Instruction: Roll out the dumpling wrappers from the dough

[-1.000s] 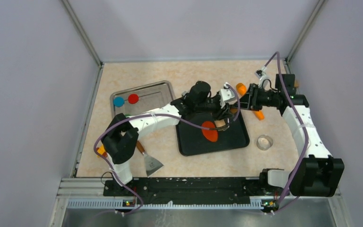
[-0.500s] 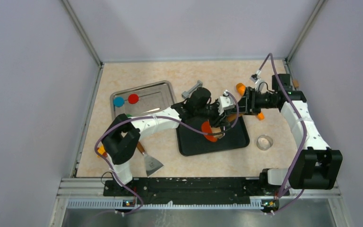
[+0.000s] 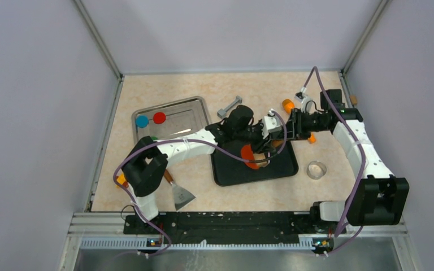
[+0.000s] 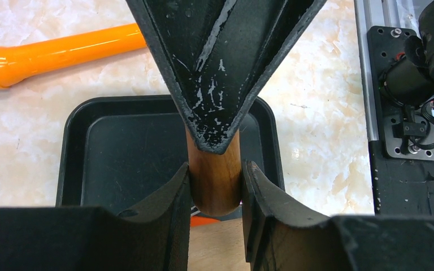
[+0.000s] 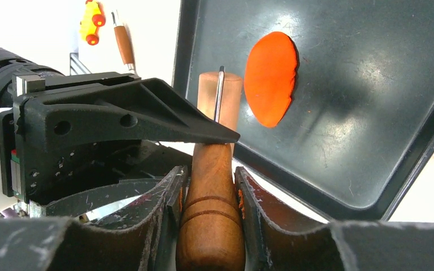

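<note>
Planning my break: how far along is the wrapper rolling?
Done: a blue wrapper and a red wrapper lie on the metal tray. In hand: the left gripper and right gripper both clamp the rolling pin over the black tray, where the dough lies flattened to an oval. Left: probably turning that sheet into more wrappers.

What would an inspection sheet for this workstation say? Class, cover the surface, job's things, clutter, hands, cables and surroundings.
Surface: beige marbled table, carrying a black tray and a metal tray.
Job's things: flat orange-red dough on the black tray; blue wrapper and red wrapper on the metal tray.
Clutter: scraper, ring cutter, grey bolt, orange flashlight.
Hands: left hand and right hand each shut on a rolling pin handle.
Cables: purple cables loop along both arms.
Surroundings: plain grey walls.
</note>
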Robot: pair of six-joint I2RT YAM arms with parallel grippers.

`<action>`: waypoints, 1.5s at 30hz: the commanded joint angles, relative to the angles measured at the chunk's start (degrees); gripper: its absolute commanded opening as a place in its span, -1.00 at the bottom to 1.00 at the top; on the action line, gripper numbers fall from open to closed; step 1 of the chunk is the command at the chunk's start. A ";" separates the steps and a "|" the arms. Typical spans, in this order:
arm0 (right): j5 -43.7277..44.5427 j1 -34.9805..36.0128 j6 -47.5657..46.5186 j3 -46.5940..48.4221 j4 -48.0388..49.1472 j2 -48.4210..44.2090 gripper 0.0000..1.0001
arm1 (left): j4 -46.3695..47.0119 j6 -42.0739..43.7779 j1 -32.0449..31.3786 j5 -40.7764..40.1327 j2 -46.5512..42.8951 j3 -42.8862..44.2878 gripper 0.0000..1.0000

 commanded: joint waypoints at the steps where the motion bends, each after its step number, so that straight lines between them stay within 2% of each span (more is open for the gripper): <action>1: 0.28 1.09 -1.17 -0.08 0.14 -0.37 -0.31 | 3.03 0.38 -0.70 1.47 -1.74 2.67 -1.00; 5: 0.30 1.63 -1.89 -0.26 -0.42 -0.19 -0.15 | 2.85 0.59 -0.86 1.44 -1.80 2.53 -1.00; 11: 0.26 2.20 -2.31 -0.19 -0.85 0.00 -0.26 | 2.84 0.44 -1.06 1.41 -1.66 2.58 -1.00; 21: 1.19 2.23 -7.11 3.86 -6.62 0.16 -0.09 | 2.32 1.01 -1.06 1.16 -2.34 1.61 -1.00; 24: 1.87 2.21 -7.80 4.51 -7.43 0.36 -0.21 | 2.40 0.84 -1.06 1.32 -2.49 1.22 -1.00; 27: 1.42 2.19 -7.20 3.98 -6.55 0.55 -0.46 | 2.49 0.77 -1.06 1.29 -2.53 1.18 -1.00; 32: 1.43 2.20 -6.15 3.98 -5.29 0.70 -0.42 | 2.32 0.91 -1.06 1.57 -2.71 1.01 -1.00; 33: 1.41 2.23 -6.11 4.07 -5.20 0.86 -0.51 | 2.32 1.08 -1.06 1.74 -2.78 0.89 -1.00; 34: 1.16 2.20 -6.29 4.12 -5.09 0.93 -0.70 | 2.32 1.12 -1.06 1.82 -2.72 0.79 -1.00; 35: 0.96 2.20 -6.50 4.00 -5.04 0.99 -0.88 | 2.32 1.16 -1.06 1.99 -2.59 0.74 -0.84; 36: 0.98 2.23 -6.51 3.84 -4.91 1.00 -1.00 | 2.47 1.32 -1.10 1.82 -2.56 0.77 -0.57; 37: 0.86 2.21 -6.32 3.68 -4.64 0.96 -1.00 | 3.50 1.38 -1.18 1.32 -2.50 0.44 -0.32; 39: -0.47 2.23 -6.09 3.46 -4.48 0.89 -1.00 | 4.96 2.26 -1.59 0.79 -2.05 0.45 -0.10; 43: -1.14 2.26 -3.97 2.94 -2.90 0.39 -1.00 | 4.73 4.70 -2.28 -0.23 0.63 2.93 -0.10; 45: -1.25 2.21 -3.61 2.62 -2.29 0.39 -1.00 | 4.42 5.23 -2.41 -0.43 1.86 4.06 -0.24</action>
